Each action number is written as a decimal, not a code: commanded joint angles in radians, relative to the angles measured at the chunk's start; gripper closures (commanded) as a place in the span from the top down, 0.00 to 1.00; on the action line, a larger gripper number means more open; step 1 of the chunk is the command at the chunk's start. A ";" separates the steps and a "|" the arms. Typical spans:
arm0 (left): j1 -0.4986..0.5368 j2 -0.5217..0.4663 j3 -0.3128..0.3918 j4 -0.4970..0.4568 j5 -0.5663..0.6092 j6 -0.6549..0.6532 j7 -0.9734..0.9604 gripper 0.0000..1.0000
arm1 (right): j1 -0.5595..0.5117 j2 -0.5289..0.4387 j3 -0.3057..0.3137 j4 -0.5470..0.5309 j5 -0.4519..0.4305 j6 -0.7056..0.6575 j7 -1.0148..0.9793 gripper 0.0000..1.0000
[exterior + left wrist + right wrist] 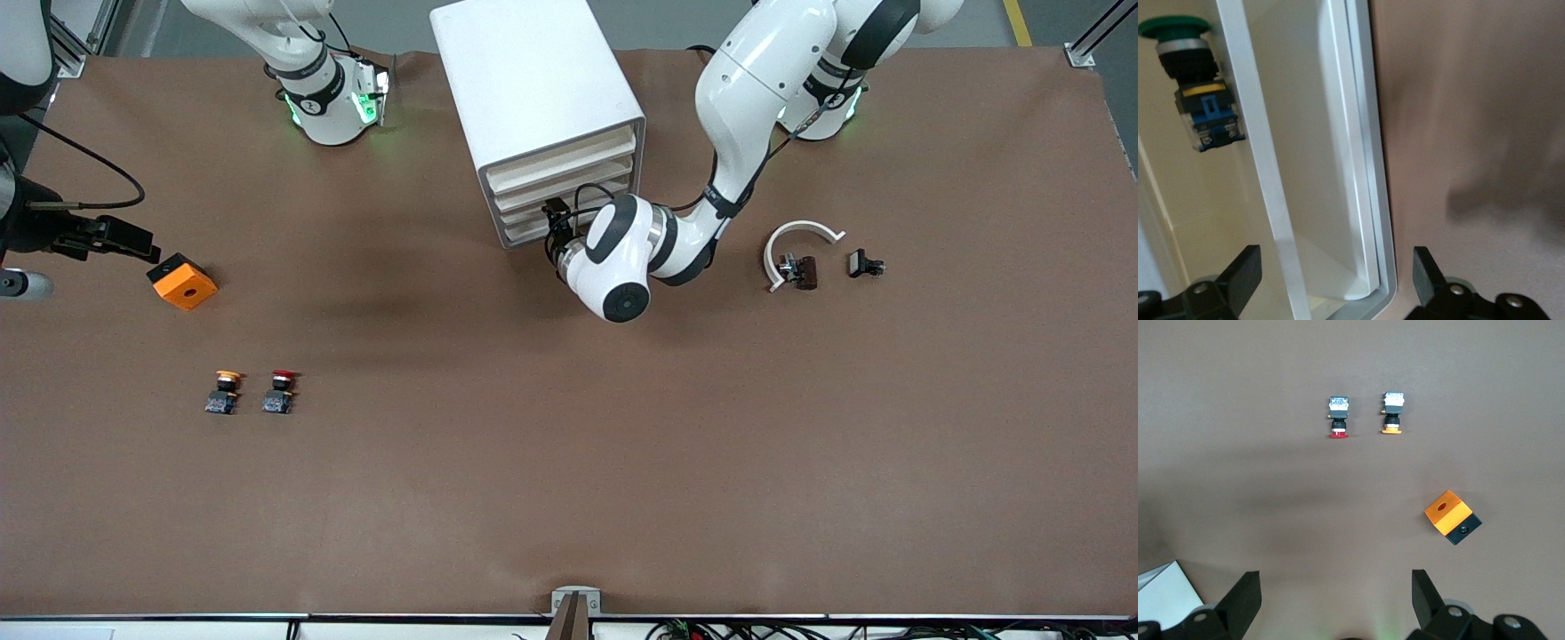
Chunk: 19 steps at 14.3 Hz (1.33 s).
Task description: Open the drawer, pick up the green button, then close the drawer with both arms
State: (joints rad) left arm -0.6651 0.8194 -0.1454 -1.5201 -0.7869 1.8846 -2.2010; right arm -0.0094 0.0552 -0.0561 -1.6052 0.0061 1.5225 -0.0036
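The white cabinet (533,80) stands between the two arm bases, and its four cream drawer fronts look flush. My left gripper (553,229) is at the front of the lower drawers (520,216), toward the right arm's end. In the left wrist view the left gripper (1331,270) is open and straddles a drawer's white front lip (1251,147) and the cabinet's rim (1368,167). The green-capped button (1201,93) lies inside, past that lip. My right gripper (1335,583) hangs open and holds nothing, over the right arm's end of the table near an orange box (182,282).
A red-capped button (282,391) and an orange-capped one (224,391) stand side by side, nearer the front camera than the orange box (1451,517). Toward the left arm's end lie a white curved piece (800,233), a small dark part (798,271) and a small black part (864,264).
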 commanded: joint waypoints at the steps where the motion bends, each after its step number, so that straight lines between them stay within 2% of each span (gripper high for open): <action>1: -0.001 0.018 0.001 0.008 -0.037 -0.056 -0.010 1.00 | -0.011 0.011 0.005 0.021 0.005 -0.015 0.007 1.00; 2: 0.001 0.021 0.001 0.008 -0.037 -0.064 -0.009 0.94 | -0.009 0.009 0.005 0.021 0.008 -0.015 0.008 1.00; 5: 0.012 0.032 0.001 0.012 -0.099 -0.079 -0.003 0.53 | -0.001 0.009 0.009 0.021 0.002 -0.016 0.030 1.00; 9: 0.016 0.037 0.001 0.017 -0.129 -0.111 -0.003 0.51 | 0.048 0.009 0.009 0.033 -0.035 -0.018 0.074 1.00; 10: 0.013 0.038 0.001 0.017 -0.135 -0.113 -0.003 0.48 | 0.055 0.009 0.009 0.033 -0.035 -0.019 0.105 1.00; 12: 0.015 0.040 0.001 0.017 -0.167 -0.120 -0.002 0.34 | 0.066 0.009 0.010 0.031 -0.031 -0.021 0.152 1.00; 14: 0.010 0.040 0.001 0.017 -0.170 -0.133 0.000 0.26 | 0.077 0.009 0.010 0.031 -0.031 -0.021 0.174 1.00; 17: 0.010 0.041 0.001 0.017 -0.178 -0.153 0.009 0.24 | 0.086 0.009 0.010 0.030 -0.025 -0.021 0.186 1.00; 19: 0.010 0.043 0.001 0.017 -0.178 -0.153 0.009 0.17 | 0.117 0.009 0.010 0.030 -0.021 -0.024 0.282 1.00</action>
State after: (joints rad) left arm -0.6528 0.8495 -0.1441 -1.5199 -0.9390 1.7624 -2.1997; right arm 0.0782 0.0560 -0.0461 -1.5955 -0.0082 1.5160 0.1903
